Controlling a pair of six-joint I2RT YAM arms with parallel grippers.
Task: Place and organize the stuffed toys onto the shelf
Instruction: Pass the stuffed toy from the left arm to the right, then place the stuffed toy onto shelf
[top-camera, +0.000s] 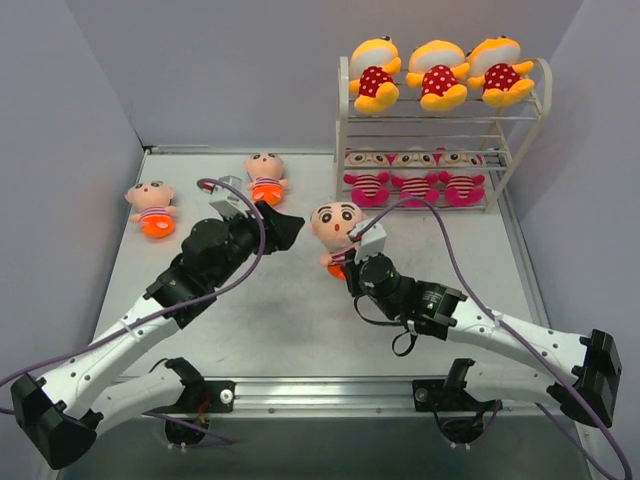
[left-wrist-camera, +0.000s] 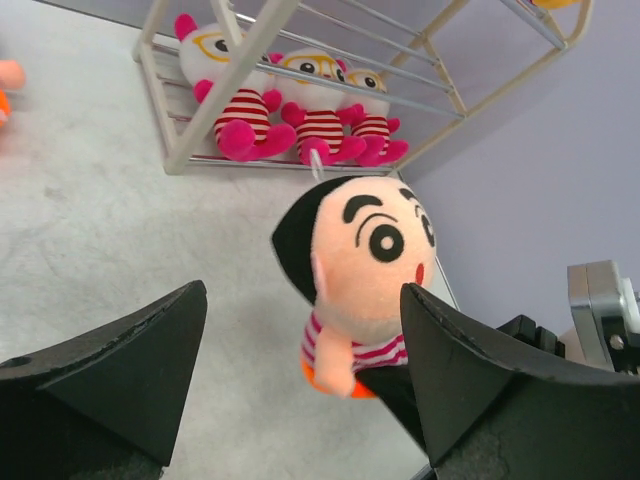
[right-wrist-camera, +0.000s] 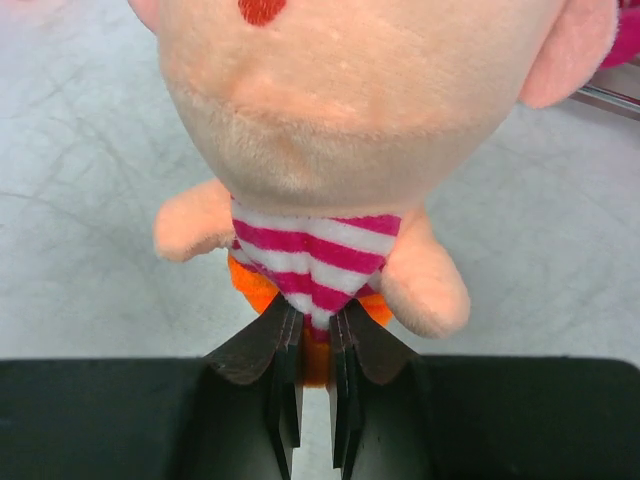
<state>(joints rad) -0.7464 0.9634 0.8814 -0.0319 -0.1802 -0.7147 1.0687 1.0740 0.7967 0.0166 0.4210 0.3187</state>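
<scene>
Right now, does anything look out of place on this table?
Two peach-faced orange-bottomed plush dolls lie loose on the grey table: the far-left doll and the back-centre doll, off the white wire shelf. The third doll is pinched in the right pincer.

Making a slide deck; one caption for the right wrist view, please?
Right gripper shut on the peach-faced doll at its orange bottom, grey table behind.
</scene>
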